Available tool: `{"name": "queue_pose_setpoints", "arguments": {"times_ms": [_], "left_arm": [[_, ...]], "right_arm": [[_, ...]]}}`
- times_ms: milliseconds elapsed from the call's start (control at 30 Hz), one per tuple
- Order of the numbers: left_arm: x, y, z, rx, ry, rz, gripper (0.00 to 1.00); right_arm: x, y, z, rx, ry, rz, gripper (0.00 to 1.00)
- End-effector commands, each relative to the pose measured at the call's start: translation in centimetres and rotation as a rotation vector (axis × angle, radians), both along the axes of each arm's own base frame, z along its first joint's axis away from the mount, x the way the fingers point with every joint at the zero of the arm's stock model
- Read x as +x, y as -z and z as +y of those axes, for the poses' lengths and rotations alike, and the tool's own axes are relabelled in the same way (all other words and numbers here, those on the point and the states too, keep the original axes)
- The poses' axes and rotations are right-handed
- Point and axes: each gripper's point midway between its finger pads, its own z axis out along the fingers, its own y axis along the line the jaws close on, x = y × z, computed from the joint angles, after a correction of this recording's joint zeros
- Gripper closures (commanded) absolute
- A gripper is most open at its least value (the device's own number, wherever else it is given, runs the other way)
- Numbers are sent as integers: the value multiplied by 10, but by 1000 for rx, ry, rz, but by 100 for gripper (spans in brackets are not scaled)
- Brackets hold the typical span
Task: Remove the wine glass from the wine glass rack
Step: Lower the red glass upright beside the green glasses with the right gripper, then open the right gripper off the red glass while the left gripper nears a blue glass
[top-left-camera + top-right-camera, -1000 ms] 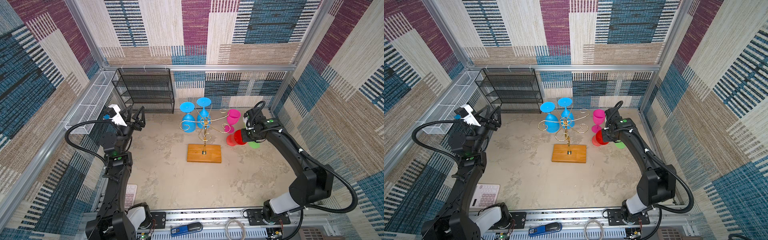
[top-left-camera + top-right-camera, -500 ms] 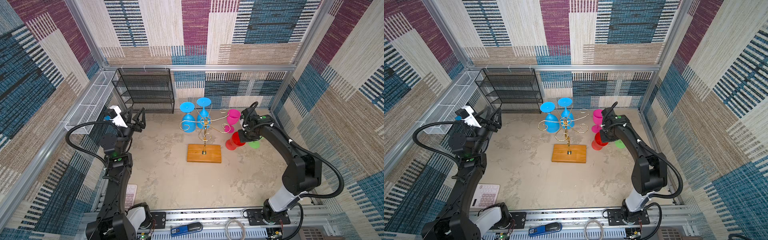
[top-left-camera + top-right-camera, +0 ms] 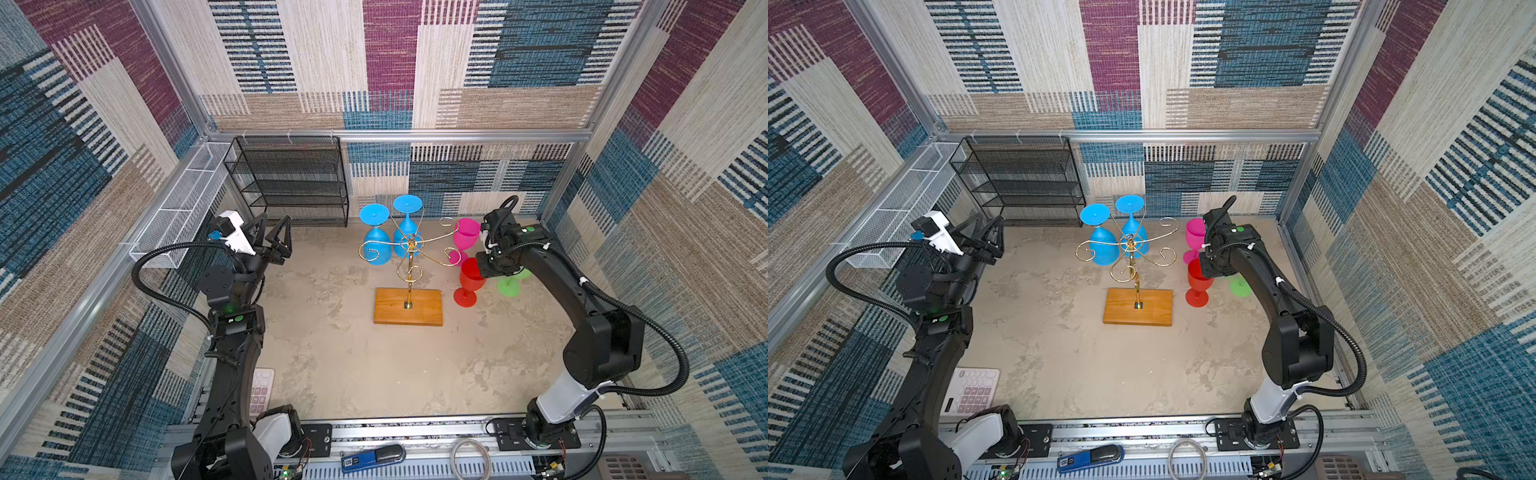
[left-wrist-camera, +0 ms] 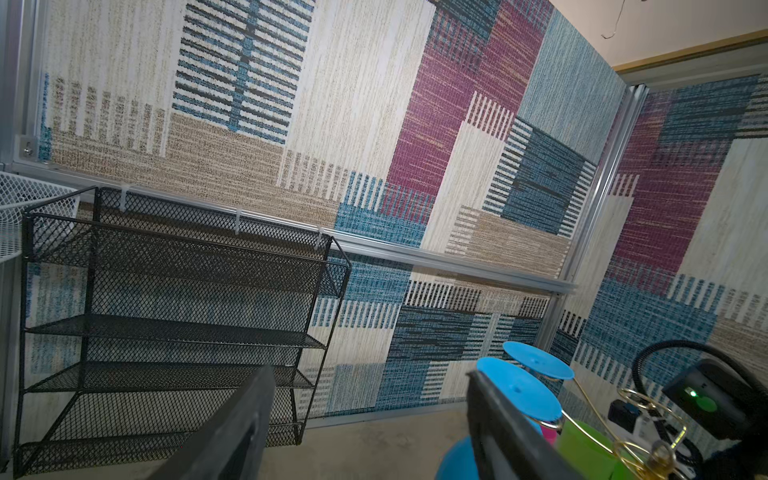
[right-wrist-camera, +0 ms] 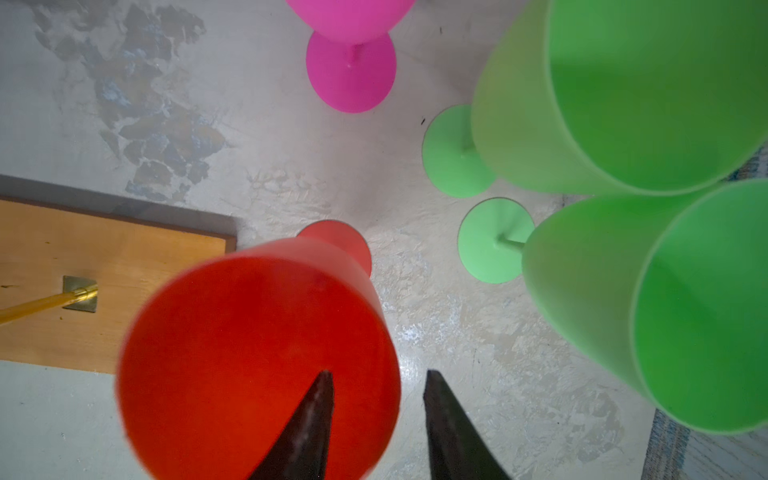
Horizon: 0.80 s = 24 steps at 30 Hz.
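Right end effector (image 5: 379,374): partly open, straddling the rim of an upright red plastic wine glass (image 5: 257,353), 1 of its dark fingers (image 5: 316,415) inside the bowl and 1 outside, neither pressed against the wall; nothing held. Same red glass (image 3: 471,274) (image 3: 1198,276) in both top views: off the rack, standing on the mottled grey bench (image 3: 353,365) just beside the right-hand end of the orange-brown wooden base (image 3: 424,309). Thin gold wire wine glass rack (image 3: 409,249) at mid-bench, with 2 blue plastic wine glasses (image 3: 377,249) hanging bowl-down from its rear-left scroll arms. Near the red glass, upright on the bench: 1 pink plastic wine glass (image 3: 465,235) and 2 green plastic wine glasses (image 5: 623,83). Left end effector (image 3: 273,237): raised, well apart from the rack, wide open and empty, in front of the black mesh shelf unit (image 3: 291,178).
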Motion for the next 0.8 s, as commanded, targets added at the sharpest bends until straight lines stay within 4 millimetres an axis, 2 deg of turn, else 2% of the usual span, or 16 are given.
{"name": "queue_pose_setpoints", "arguments": {"times_ms": [0, 100, 200, 267, 300, 400, 533, 667, 767], "left_arm": [[-2, -6, -1, 18, -2, -24, 25], [0, -4, 1, 12, -7, -9, 25], [5, -1, 3, -3, -15, 43, 25], [12, 6, 3, -24, -4, 114, 26], [14, 6, 1, -32, 15, 137, 26], [17, 1, -19, -54, 171, 202, 28], [22, -8, -41, -130, 391, 311, 35], [17, -13, -69, -150, 540, 366, 41], [14, -6, -98, -134, 630, 466, 43]], "right_arm": [[8, -15, 10, 58, -9, -52, 58], [8, -20, 11, 71, -11, -68, 57], [14, -55, 20, 132, -26, -165, 55], [15, -81, 25, 177, -46, -247, 50], [14, -97, 28, 206, -58, -294, 42], [8, -144, 40, 302, -105, -435, 22], [0, -204, 48, 403, -148, -652, 11], [-13, -233, 56, 507, -193, -796, 7], [-17, -241, 63, 558, -225, -825, 7]]}}
